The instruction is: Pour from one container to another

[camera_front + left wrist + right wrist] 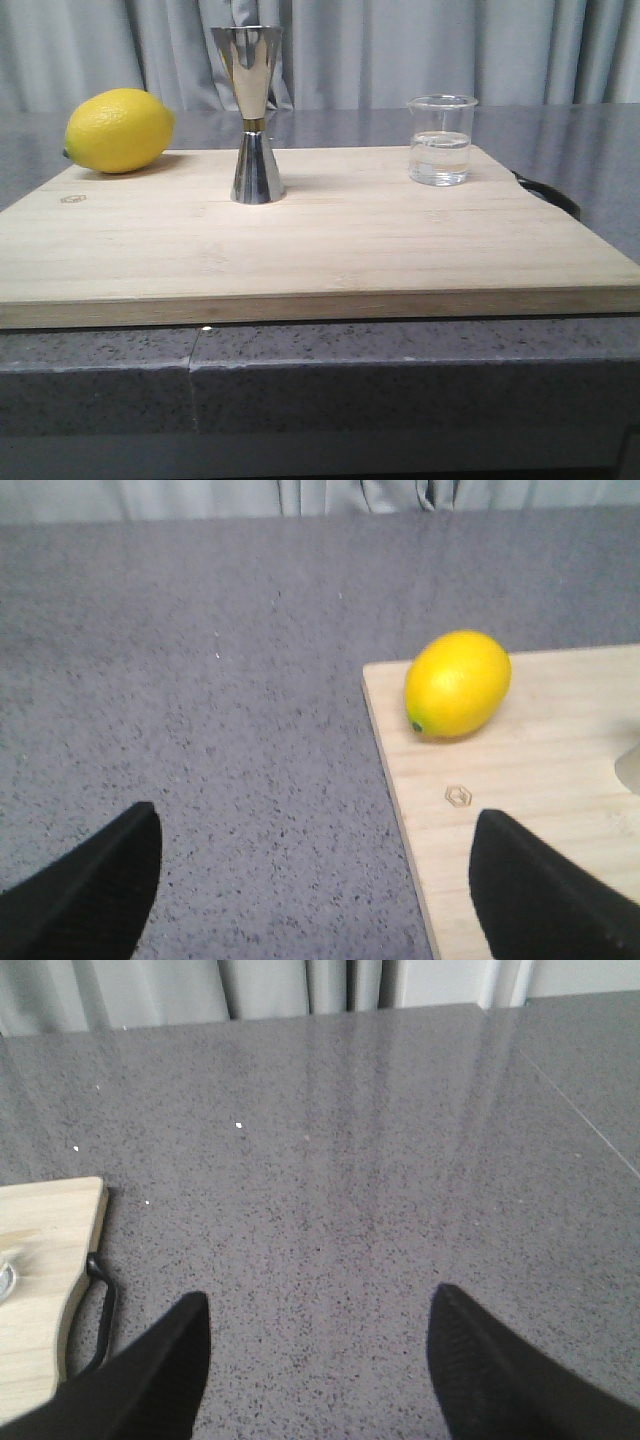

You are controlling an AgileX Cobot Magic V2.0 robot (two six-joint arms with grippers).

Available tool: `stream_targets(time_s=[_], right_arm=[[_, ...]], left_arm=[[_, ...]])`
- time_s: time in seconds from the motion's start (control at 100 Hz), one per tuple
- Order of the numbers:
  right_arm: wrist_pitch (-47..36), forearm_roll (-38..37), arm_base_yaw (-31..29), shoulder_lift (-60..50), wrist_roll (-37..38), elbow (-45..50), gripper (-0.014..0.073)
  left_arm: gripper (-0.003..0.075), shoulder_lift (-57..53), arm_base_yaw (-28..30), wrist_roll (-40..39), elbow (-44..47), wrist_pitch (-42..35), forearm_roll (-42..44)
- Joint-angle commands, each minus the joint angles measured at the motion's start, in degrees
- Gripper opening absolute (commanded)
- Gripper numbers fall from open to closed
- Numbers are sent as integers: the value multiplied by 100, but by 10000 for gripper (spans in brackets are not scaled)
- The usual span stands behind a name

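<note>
A small clear glass beaker (440,140) with some clear liquid stands at the back right of the wooden board (320,250). The shiny steel jigger (253,115), hourglass-shaped with a gold band at its waist, stands upright near the board's back middle. Neither gripper shows in the front view. My left gripper (318,825) is open over the grey counter beside the board's left edge, with nothing between its fingers. My right gripper (318,1305) is open over bare counter to the right of the board. A sliver of the beaker (5,1275) shows at the right wrist view's edge.
A yellow lemon (119,130) (457,683) lies on the board's back left corner. The board has a black handle (548,192) (100,1310) at its right side. Grey speckled counter (400,390) surrounds the board; curtains hang behind.
</note>
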Motion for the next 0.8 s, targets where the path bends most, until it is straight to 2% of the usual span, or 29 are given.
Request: stream_targets(time_s=[0.0, 0.13, 0.34, 0.52, 0.62, 0.79], right_arm=[[-89, -56, -1, 238, -131, -402, 427], [223, 180, -1, 612, -164, -696, 427], [453, 992, -1, 1106, -933, -955, 457], [453, 1441, -1, 1262, -1185, -955, 597], [439, 1441, -1, 1266, -1185, -955, 605], [409, 1450, -1, 1266, -1361, -955, 605]], left_arm=[[585, 403, 12, 530, -447, 179, -608], [585, 1049, 12, 2135, -645, 710, -2234], [585, 1974, 12, 4943, -633, 1040, -4597], [585, 2694, 12, 6836, -622, 1142, -6019], [585, 3117, 12, 7885, -622, 1352, -6775], [585, 3910, 12, 9218, -622, 1928, -7787]])
